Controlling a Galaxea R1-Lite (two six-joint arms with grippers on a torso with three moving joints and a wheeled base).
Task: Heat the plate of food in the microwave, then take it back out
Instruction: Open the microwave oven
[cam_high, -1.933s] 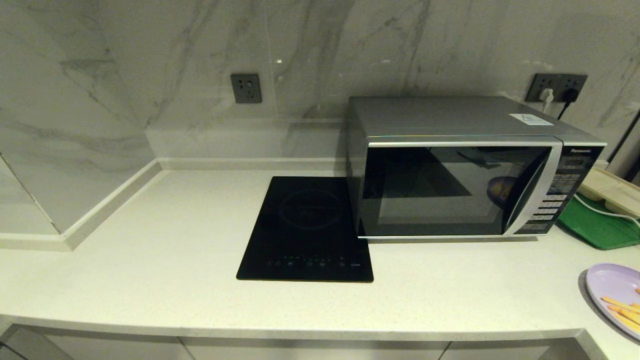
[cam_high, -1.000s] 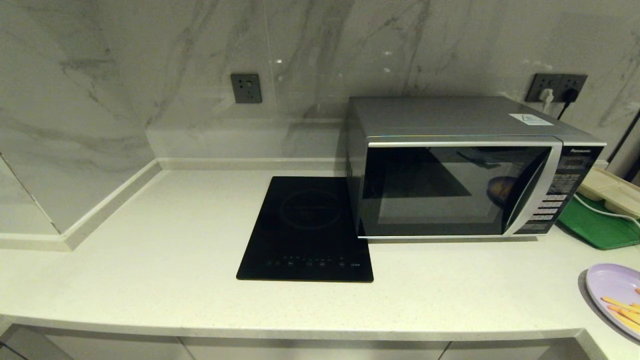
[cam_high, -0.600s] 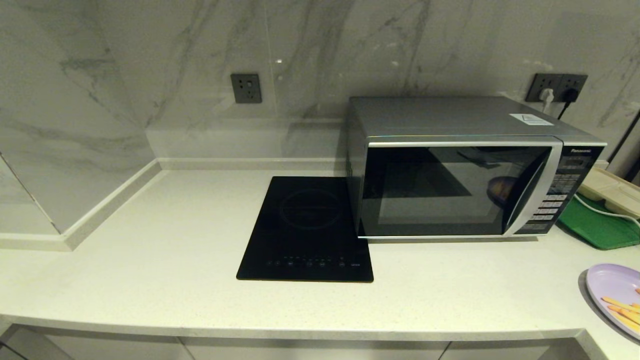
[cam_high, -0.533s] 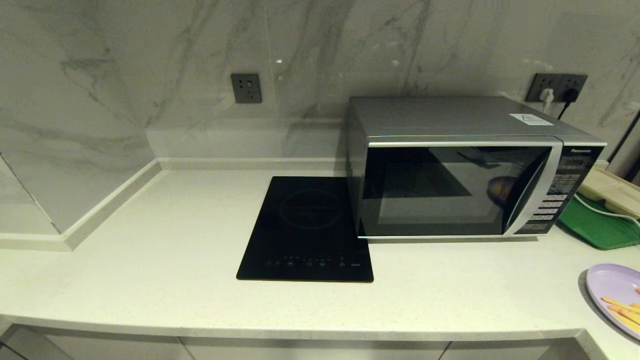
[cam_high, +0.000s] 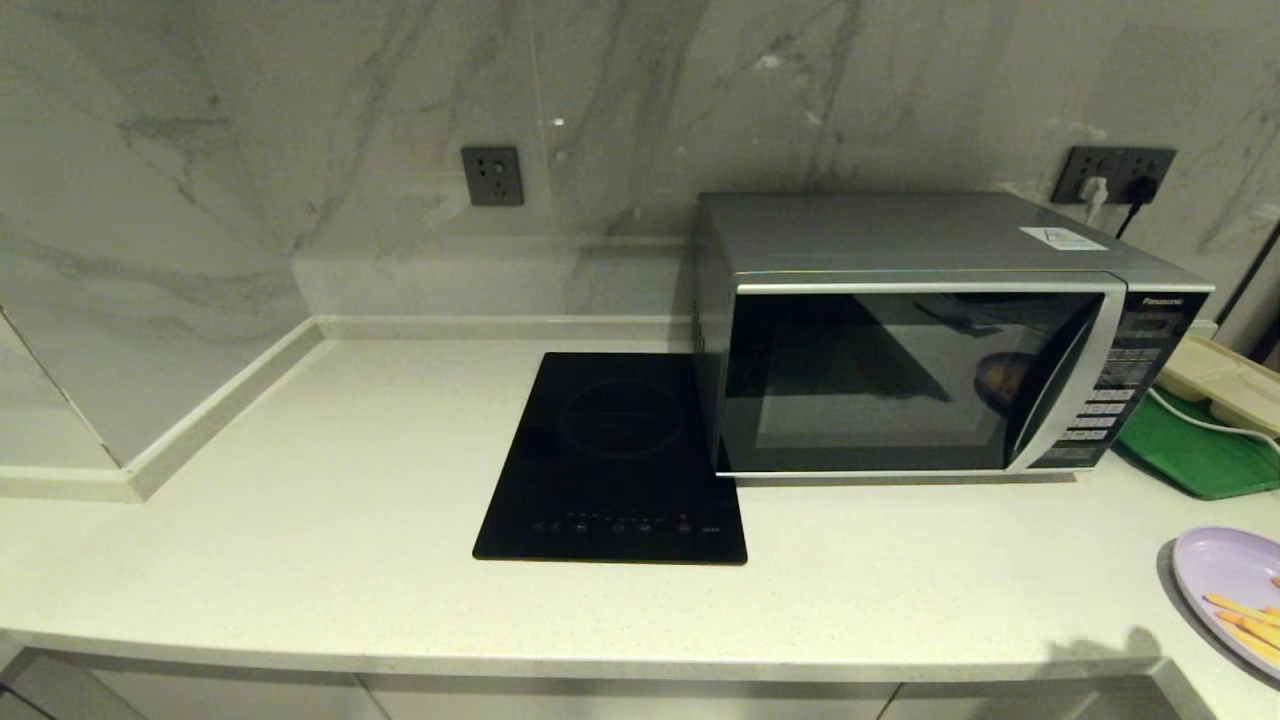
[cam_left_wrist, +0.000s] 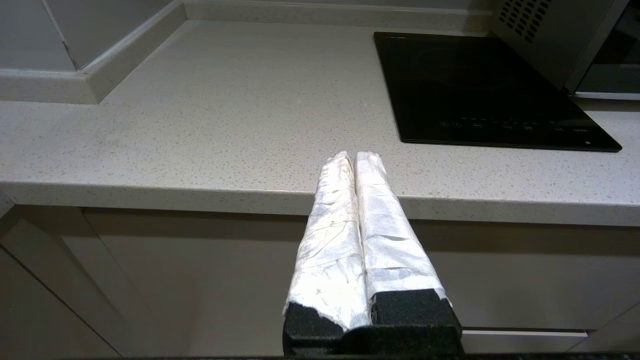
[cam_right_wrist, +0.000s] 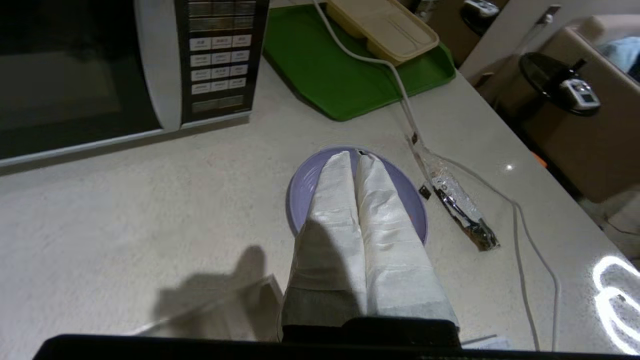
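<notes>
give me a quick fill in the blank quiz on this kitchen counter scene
1. The microwave door is ____.
2. The plate of food sits on the ____.
3. The beige tray rests on a ____ tray.
4. The right gripper fingers are ____.

Missing words: closed; counter; green; shut

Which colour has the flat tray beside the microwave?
Green; the flat rectangular plastic tray shows best in the right wrist view.

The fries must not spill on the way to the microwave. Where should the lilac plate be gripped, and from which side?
Probably the thin rim of the round pale lilac plate of fries, pinched flat from the counter's front edge: it lies low on the white countertop, sticks piled toward its right. The right gripper is above it, shut.
</notes>
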